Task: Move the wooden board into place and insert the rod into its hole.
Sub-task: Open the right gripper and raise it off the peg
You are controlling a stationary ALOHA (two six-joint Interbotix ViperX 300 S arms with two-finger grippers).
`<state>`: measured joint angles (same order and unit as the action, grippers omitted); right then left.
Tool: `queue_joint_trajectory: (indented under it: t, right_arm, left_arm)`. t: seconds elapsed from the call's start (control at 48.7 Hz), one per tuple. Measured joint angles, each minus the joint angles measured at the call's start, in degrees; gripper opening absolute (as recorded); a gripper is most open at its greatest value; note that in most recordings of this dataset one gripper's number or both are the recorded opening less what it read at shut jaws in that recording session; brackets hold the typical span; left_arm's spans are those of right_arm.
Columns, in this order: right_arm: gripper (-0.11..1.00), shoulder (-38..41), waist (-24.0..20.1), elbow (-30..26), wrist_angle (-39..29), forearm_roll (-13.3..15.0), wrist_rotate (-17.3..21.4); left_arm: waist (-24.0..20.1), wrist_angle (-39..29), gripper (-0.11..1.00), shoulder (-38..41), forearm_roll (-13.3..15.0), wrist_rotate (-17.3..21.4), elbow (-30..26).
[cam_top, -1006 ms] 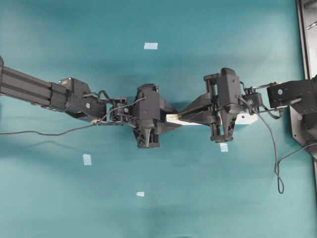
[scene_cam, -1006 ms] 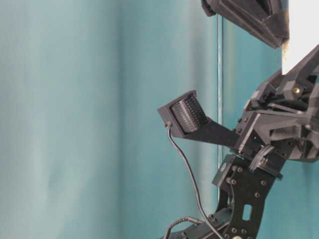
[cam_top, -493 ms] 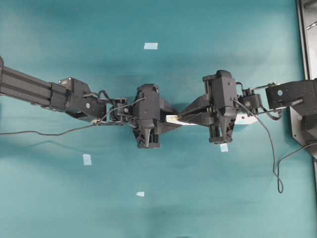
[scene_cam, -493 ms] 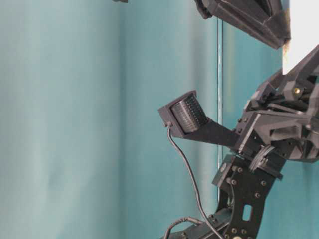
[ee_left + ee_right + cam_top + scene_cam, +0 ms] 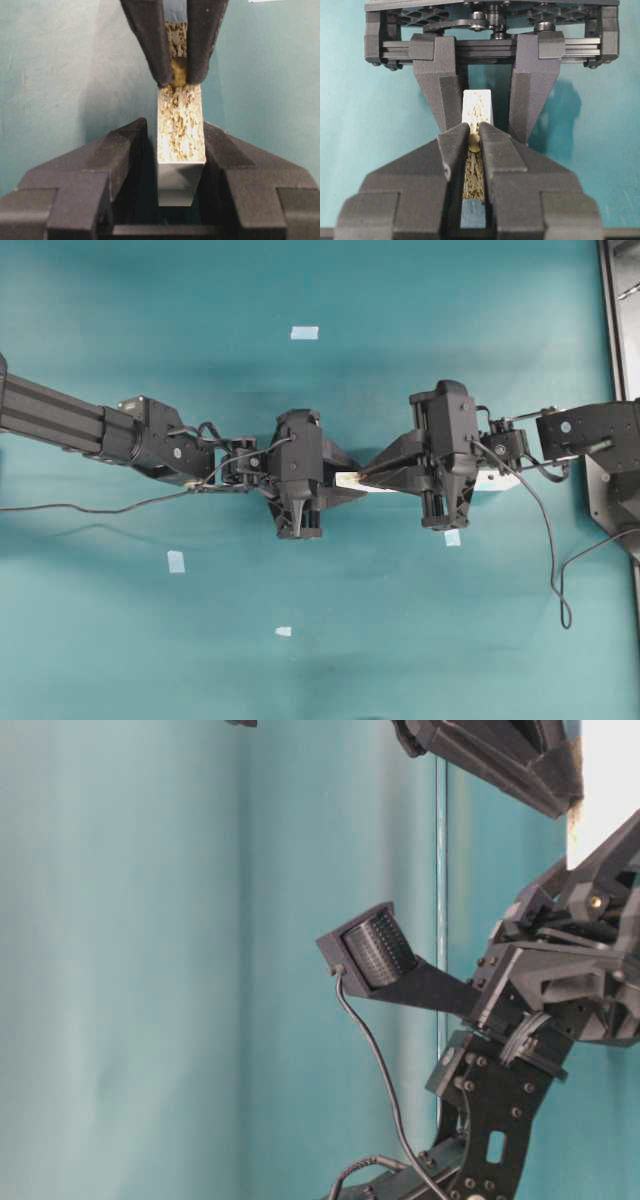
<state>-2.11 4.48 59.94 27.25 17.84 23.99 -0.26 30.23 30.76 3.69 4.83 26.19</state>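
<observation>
The wooden board is held on edge above the teal table, its rough chipboard edge facing up. My left gripper is shut on its left end, one finger on each face. The right gripper faces it from the right. Its fingertips pinch the small cream rod right on the board's top edge. In the right wrist view the rod sits between the tips of the right gripper. The board runs on to the left gripper behind.
Pale-blue tape squares lie on the table: one at the far side, one at the left, one at the front and one under the right wrist. A black frame lines the right edge. A cable loops near the right arm's base.
The right gripper shifted slightly left along the board between the oldest frame and the middle one, then stayed put. The left arm and the board have not moved.
</observation>
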Motion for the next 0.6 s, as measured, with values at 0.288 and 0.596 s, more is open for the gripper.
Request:
queue_joint_trajectory:
  t: [0.288,0.596]
  right_arm:
    - [0.88,-5.6,-0.5,0.2,-5.6,0.1,0.1]
    - [0.88,-12.9,-0.6,0.5,-8.7,0.1,0.0]
  left_arm:
    - [-0.1,-0.3,0.32,0.1,0.0,0.0,0.0]
    - [-0.1,-3.5,0.32,-0.5,0.0,-0.1,-0.2]
